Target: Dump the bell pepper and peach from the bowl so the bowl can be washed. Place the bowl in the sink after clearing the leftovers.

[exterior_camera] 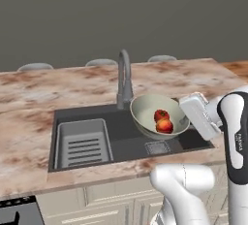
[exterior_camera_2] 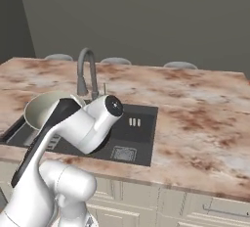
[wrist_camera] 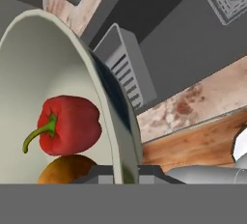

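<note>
The pale cream bowl (exterior_camera: 145, 112) hangs tilted over the dark grey sink (exterior_camera: 121, 127), its mouth turned toward the left base camera. Inside it the red bell pepper (exterior_camera: 161, 115) rests just above the orange-yellow peach (exterior_camera: 164, 126), both against the lower wall. My gripper (exterior_camera: 183, 118) is shut on the bowl's right rim. In the hand view the gripper (wrist_camera: 126, 173) straddles the bowl's rim (wrist_camera: 103, 90), with the bell pepper (wrist_camera: 67, 124) sitting on the peach (wrist_camera: 61, 171). From the right base view the arm hides most of the bowl (exterior_camera_2: 41, 107).
The grey gooseneck tap (exterior_camera: 124, 79) rises right behind the bowl. A ribbed tray section (exterior_camera: 82, 144) takes up the sink's left part, and the square drain (exterior_camera: 157, 147) lies below the bowl. Marble counter (exterior_camera: 29, 122) surrounds the sink. A stove corner (exterior_camera: 17, 212) shows lower left.
</note>
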{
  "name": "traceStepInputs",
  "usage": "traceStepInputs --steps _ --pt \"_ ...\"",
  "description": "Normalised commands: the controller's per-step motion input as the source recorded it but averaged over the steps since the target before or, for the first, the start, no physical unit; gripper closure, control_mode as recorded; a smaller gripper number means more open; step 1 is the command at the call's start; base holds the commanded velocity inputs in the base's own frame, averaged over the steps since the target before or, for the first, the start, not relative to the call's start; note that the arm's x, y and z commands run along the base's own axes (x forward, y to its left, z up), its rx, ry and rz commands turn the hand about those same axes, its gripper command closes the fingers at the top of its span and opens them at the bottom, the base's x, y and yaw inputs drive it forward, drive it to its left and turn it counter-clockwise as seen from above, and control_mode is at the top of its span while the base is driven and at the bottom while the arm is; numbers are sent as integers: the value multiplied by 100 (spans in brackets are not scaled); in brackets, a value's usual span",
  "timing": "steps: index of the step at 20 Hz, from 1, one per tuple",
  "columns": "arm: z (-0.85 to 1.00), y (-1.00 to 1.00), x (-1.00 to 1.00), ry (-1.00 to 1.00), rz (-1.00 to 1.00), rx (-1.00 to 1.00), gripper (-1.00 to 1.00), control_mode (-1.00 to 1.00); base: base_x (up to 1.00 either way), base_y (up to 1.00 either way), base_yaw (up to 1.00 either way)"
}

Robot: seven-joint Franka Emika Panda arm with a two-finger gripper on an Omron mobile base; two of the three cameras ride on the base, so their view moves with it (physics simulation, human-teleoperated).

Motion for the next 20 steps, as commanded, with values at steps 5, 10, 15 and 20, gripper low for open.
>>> traceStepInputs --steps 5,10,15,20 --pt "0 0 0 0 0 0 100 100 7 60 0" --pt "0 0 0 0 0 0 100 100 23 25 0" --pt "0 11 3 -3 0 -1 100 -100 0 0 0" --pt "-17 70 28 -3 -6 -26 100 -100 0 0 0"
